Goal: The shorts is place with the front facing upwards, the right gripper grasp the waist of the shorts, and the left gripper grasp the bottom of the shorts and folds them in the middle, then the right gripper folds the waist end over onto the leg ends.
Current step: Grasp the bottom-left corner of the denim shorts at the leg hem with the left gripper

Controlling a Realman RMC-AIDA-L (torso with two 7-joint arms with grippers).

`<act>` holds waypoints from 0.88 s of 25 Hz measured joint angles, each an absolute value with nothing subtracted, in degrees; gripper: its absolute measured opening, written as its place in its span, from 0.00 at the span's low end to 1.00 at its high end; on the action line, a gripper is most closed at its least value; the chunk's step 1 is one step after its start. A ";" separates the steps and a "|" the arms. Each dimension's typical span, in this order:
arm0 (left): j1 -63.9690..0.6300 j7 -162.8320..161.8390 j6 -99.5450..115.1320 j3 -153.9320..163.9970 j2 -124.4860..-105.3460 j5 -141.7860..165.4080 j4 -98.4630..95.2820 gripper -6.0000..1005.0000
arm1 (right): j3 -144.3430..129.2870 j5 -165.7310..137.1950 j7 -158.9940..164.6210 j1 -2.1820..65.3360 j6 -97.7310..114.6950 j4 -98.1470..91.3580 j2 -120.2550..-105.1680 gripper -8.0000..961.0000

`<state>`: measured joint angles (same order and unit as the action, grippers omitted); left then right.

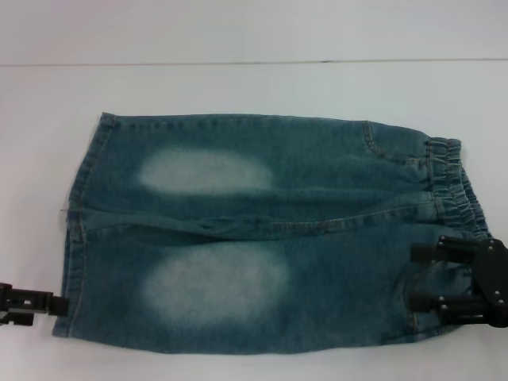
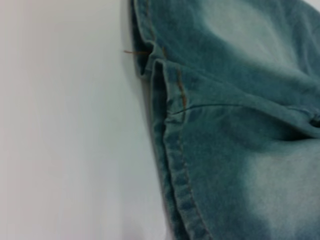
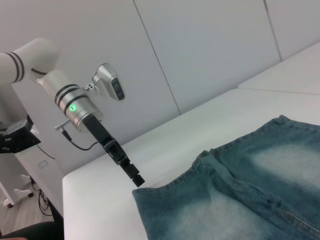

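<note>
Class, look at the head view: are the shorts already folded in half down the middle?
No. The shorts lie spread flat on the table, both legs side by side with both pale thigh patches showing.

The shorts (image 1: 262,230) cover most of the tabletop (image 1: 238,87). Bare tabletop runs along the far edge and in a narrow strip along the near edge. The left gripper (image 1: 59,304) stands at the hem corner by the left edge; the right gripper (image 1: 417,276) rests over the waist near the right edge.
</note>
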<state>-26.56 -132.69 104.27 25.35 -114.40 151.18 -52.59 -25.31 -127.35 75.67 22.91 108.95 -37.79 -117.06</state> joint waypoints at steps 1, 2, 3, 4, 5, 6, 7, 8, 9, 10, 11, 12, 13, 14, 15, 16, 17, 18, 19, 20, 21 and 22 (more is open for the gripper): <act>-26.59 -132.70 103.92 25.62 -114.48 151.54 -52.56 0.88 | -25.29 -127.35 75.67 22.91 108.70 -37.79 -117.06 0.92; -26.62 -132.70 103.93 25.73 -114.55 151.55 -52.55 0.88 | -25.29 -127.35 75.67 22.91 108.54 -37.79 -117.07 0.92; -26.64 -132.70 103.95 26.01 -114.61 151.56 -52.55 0.87 | -25.29 -127.35 75.67 22.91 108.42 -37.79 -117.06 0.92; -26.67 -132.70 103.94 26.58 -114.69 151.57 -52.55 0.87 | -25.29 -127.35 75.67 22.92 108.36 -37.79 -117.06 0.92; -26.69 -132.70 103.93 27.00 -114.74 151.57 -52.55 0.86 | -25.29 -127.35 75.67 22.96 108.36 -37.79 -117.06 0.92; -26.74 -132.71 103.91 27.41 -114.81 151.58 -52.55 0.86 | -25.29 -127.35 75.67 23.01 108.36 -37.79 -117.06 0.92; -26.84 -132.72 103.95 27.67 -114.92 151.59 -52.55 0.85 | -25.29 -127.35 75.67 23.09 108.36 -37.77 -117.06 0.92; -26.99 -132.73 104.08 27.75 -115.07 151.60 -52.55 0.85 | -25.29 -127.35 75.67 23.12 108.36 -37.74 -117.06 0.92; -27.14 -132.73 104.28 27.92 -115.23 151.60 -52.55 0.84 | -25.29 -127.35 75.67 23.14 108.36 -37.72 -117.06 0.92; -27.29 -132.74 104.46 28.16 -115.41 151.61 -52.55 0.84 | -25.30 -127.35 75.67 23.16 108.36 -37.72 -117.06 0.92; -27.44 -132.76 104.48 28.59 -115.55 151.61 -52.55 0.83 | -25.31 -127.35 75.67 23.19 108.36 -37.71 -117.06 0.92; -27.53 -132.79 104.46 28.92 -115.64 151.61 -52.55 0.83 | -25.31 -127.36 75.67 23.22 108.36 -37.71 -117.06 0.92; -27.62 -132.81 104.39 29.14 -115.69 151.61 -52.55 0.82 | -25.31 -127.35 75.67 23.24 108.36 -37.70 -117.06 0.92; -27.70 -132.85 104.31 29.31 -115.77 151.61 -52.55 0.82 | -25.31 -127.35 75.67 23.26 108.36 -37.70 -117.06 0.92; -27.79 -132.89 104.18 29.36 -115.88 151.62 -52.56 0.81 | -25.31 -127.35 75.67 23.26 108.36 -37.70 -117.06 0.92; -27.88 -132.92 104.13 29.38 -116.05 151.61 -52.56 0.81 | -25.31 -127.35 75.67 23.26 108.36 -37.70 -117.06 0.92; -27.92 -132.93 104.13 29.38 -116.13 151.61 -52.59 0.80 | -25.31 -127.35 75.67 23.22 108.36 -37.70 -117.06 0.92; -27.95 -132.93 104.15 29.39 -116.20 151.61 -52.61 0.80 | -25.32 -127.35 75.67 23.16 108.36 -37.70 -117.06 0.92; -28.03 -132.92 104.24 29.39 -116.25 151.62 -52.62 0.79 | -25.31 -127.35 75.67 23.07 108.36 -37.70 -117.04 0.92; -28.10 -132.86 104.35 29.42 -116.30 151.62 -52.62 0.79 | -25.31 -127.35 75.67 23.01 108.32 -37.70 -117.01 0.92; -28.22 -132.71 104.48 29.44 -116.34 151.61 -52.61 0.78 | -25.32 -127.35 75.67 22.95 108.29 -37.70 -116.99 0.92; -28.29 -132.52 104.53 29.48 -116.38 151.61 -52.57 0.78 | -25.31 -127.35 75.67 22.91 108.26 -37.70 -116.97 0.92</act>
